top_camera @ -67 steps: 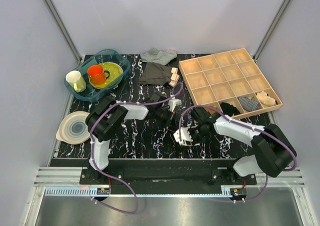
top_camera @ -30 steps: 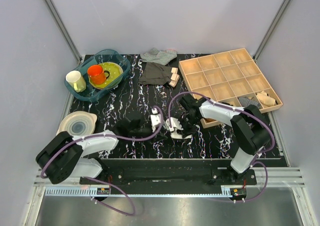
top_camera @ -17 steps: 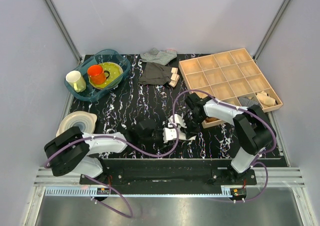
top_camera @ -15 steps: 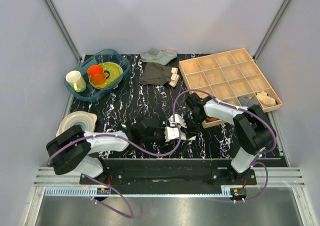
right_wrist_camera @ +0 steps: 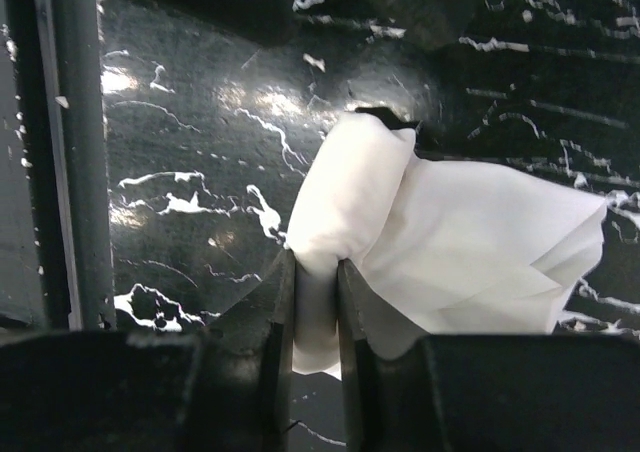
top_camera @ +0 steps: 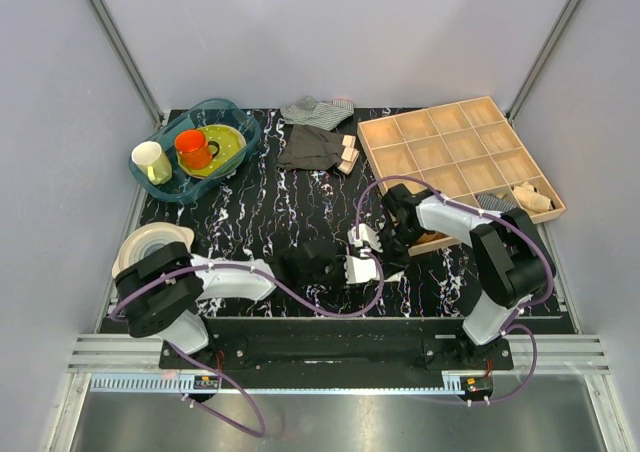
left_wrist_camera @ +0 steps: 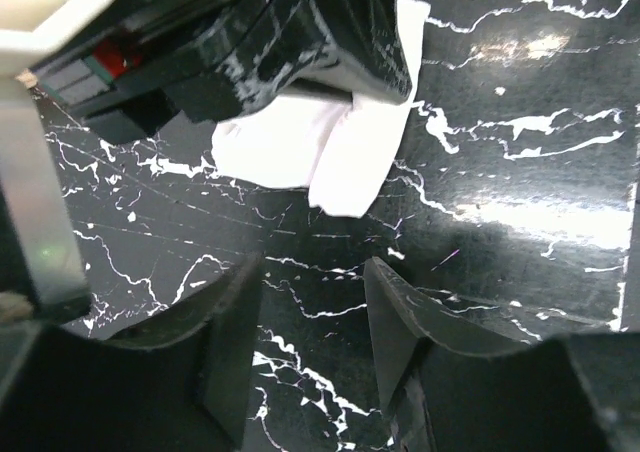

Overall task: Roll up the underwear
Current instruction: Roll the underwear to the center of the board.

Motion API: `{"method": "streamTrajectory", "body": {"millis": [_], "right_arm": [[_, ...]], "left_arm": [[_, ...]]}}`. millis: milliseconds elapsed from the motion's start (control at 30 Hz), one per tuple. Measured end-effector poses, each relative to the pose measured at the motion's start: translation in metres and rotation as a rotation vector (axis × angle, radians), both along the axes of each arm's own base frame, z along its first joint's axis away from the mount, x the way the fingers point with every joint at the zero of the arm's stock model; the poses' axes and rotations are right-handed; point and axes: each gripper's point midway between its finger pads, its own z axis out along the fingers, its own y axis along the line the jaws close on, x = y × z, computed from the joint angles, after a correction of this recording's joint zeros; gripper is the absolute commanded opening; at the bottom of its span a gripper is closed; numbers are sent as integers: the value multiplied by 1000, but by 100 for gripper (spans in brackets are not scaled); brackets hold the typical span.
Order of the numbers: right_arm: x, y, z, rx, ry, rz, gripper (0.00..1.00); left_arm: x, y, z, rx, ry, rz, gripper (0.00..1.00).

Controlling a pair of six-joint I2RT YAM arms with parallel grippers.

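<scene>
Two claws are being shown at lower centre of the worktop (top_camera: 250, 202): a fold of the underwear (right_wrist_camera: 470, 242) is being pinched by the right claw (right_wrist_camera: 315, 272); the left claw (left_wrist_camera: 312, 267) is being held open, empty. The thin fold could be freed by an uneven tug.

Two arms of like build: left arm (top_camera: 235, 277) and right arm (top_camera: 452, 220), each with glossy white link shells between bulky matt-black joint housings. A thin purple cable (top_camera: 390, 179) loops outside each arm. Left gripper (left_wrist_camera: 312, 262) and right gripper (right_wrist_camera: 315, 262): black, wedge-shaped fingers (left_wrist_camera: 225, 342) on a white body. Both bases sit on a black crossbar (top_camera: 330, 350).
</scene>
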Motion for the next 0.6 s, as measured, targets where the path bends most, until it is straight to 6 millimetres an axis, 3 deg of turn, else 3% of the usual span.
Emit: {"method": "streamTrajectory", "body": {"millis": [33, 67, 100, 267, 467, 600], "right_arm": [[0, 1, 0, 3, 3, -1, 18], [-2, 3, 1, 10, 7, 3, 18], [-4, 6, 1, 19, 13, 7, 18], [-8, 12, 2, 36, 26, 15, 18], [-7, 13, 1, 38, 29, 9, 18], [-6, 14, 1, 40, 26, 3, 18]], "left_arm": [[-1, 0, 1, -8, -4, 5, 52], [-3, 0, 3, -28, -10, 11, 64], [-6, 1, 6, -50, -16, 12, 99], [-19, 18, 15, -163, 20, 48, 99], [5, 43, 24, -339, 163, 138, 99], [4, 44, 26, -404, 223, 141, 99]]}}
